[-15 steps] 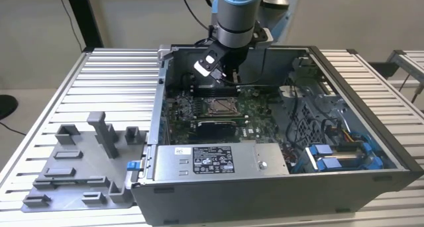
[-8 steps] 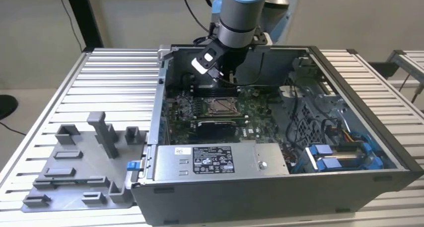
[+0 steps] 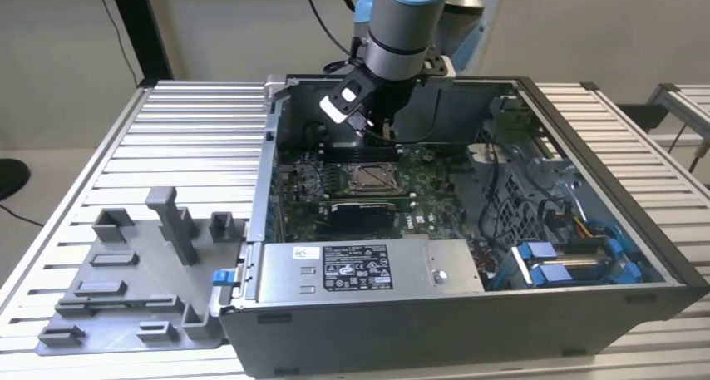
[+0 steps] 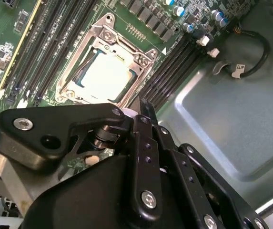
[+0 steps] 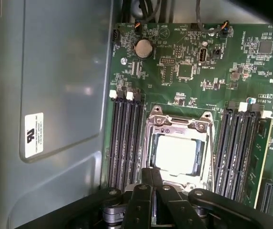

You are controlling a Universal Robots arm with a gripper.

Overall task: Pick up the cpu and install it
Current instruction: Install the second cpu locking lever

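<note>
Inside open grey metal computer case (image 3: 466, 313), small silvery-white square cpu (image 5: 178, 153) is seen seated flat within dark socket's hinged metal frame (image 5: 151, 138), between black memory slot banks (image 5: 126, 143). Black claw (image 5: 153, 183) is held just above frame's edge, fingers drawn narrow together, nothing gripped. Placement is judged done.

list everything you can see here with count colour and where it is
cpu: 1, silvery, seated in the socket in both wrist views
socket: 1, metal frame, mid motherboard
motherboard: 1, green, floor of the case
case: 1, grey, open, on the table
power supply: 1, grey with a label, front of the case
fixture: 1, grey, table at the exterior view's left
table: 1, ribbed, silver
arm: 1, blue-grey, reaching into the case
gripper: 1, black, just above the socket's edge
</note>
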